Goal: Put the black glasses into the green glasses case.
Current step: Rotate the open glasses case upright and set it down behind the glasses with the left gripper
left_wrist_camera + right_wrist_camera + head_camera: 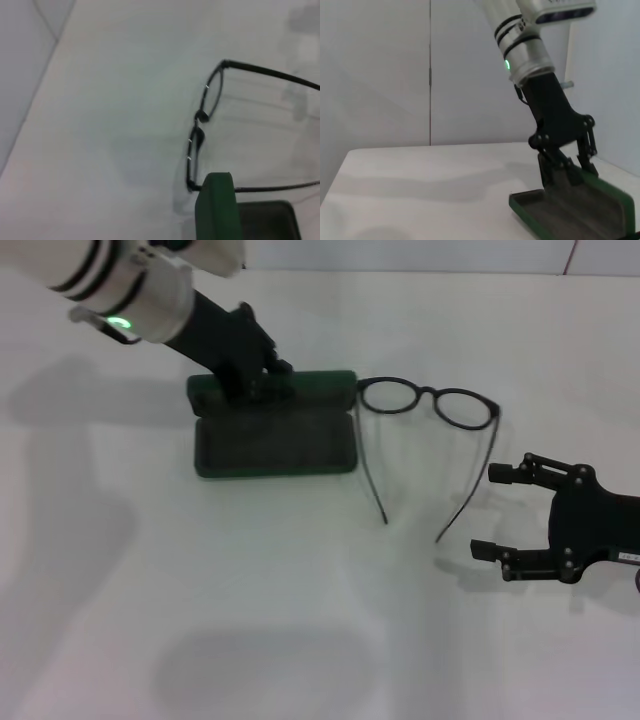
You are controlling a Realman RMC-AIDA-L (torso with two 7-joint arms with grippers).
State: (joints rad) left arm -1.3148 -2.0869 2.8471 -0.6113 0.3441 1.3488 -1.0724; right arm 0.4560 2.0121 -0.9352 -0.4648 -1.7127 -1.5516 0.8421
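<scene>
- Head view, far left: the left gripper (262, 375) sits at the rear edge of the case (275, 440), its fingers clamped on the raised lid, as the right wrist view also shows; the case lies open on the table (300, 620), so opening looks done.
- Middle: the case's tray has nothing in it.
- Right of the case: the glasses (428, 405) rest on the table, temples unfolded, one lens just beside the lid's corner, untouched.
- Far right: the right gripper (500, 510) hovers near the temple tips, fingers spread and holding nothing. Picking up and placing remain.
</scene>
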